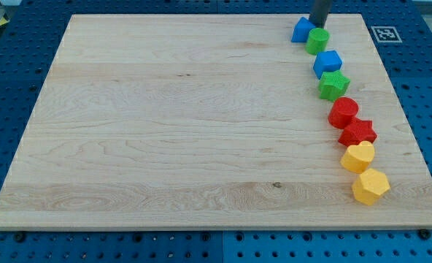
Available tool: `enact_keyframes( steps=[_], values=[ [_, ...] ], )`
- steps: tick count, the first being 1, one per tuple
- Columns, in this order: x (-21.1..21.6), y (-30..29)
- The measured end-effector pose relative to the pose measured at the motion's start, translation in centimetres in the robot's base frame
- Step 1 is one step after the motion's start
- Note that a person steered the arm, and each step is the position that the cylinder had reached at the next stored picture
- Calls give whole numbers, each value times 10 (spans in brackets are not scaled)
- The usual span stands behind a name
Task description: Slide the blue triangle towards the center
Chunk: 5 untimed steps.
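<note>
At the board's (165, 131) top right corner, my tip (317, 26), a bare rod with nothing to grip, rests just behind the blue triangle (301, 31), apparently placed to shove it toward the center

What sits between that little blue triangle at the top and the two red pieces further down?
In the camera view, three blocks lie between the blue triangle and the red pieces: a green cylinder, a blue block and a green star-like block.
</note>
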<state>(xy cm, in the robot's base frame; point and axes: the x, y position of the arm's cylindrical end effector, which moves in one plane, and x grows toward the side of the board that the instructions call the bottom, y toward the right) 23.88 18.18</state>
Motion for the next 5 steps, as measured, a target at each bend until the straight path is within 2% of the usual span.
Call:
enact_keyframes(
  steps=[1,3,5],
  values=[
    [1,-20],
    [30,-33],
    [38,-83]
  ],
)
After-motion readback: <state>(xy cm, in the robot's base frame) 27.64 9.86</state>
